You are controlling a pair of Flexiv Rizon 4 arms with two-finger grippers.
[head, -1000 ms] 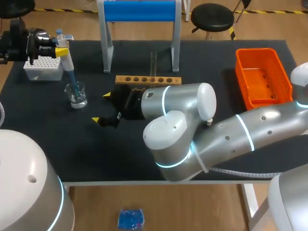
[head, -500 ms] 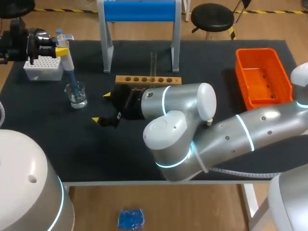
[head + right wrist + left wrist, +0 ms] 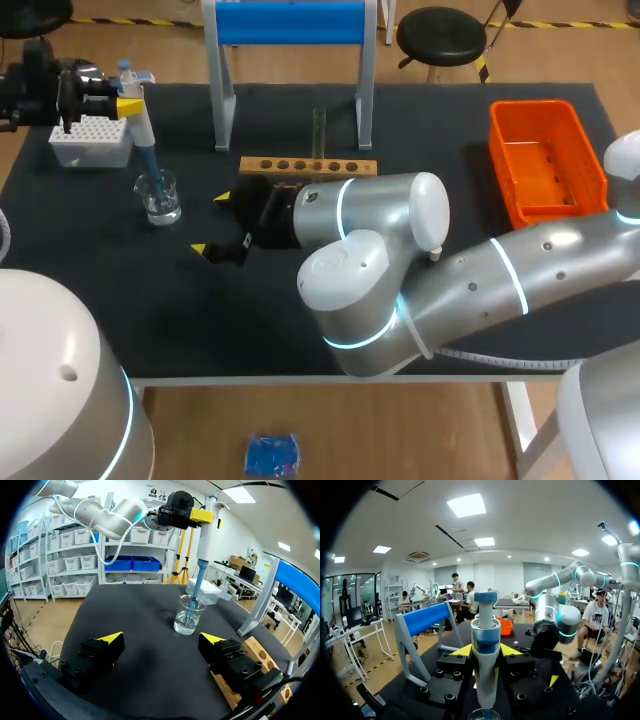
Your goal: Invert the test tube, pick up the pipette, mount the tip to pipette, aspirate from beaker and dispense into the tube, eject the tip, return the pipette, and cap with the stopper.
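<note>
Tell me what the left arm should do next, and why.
Probably lift the pipette straight up out of the beaker after it fills: the left gripper holds it, tip dipped in the water, and the tube stands ready in the rack.
</note>
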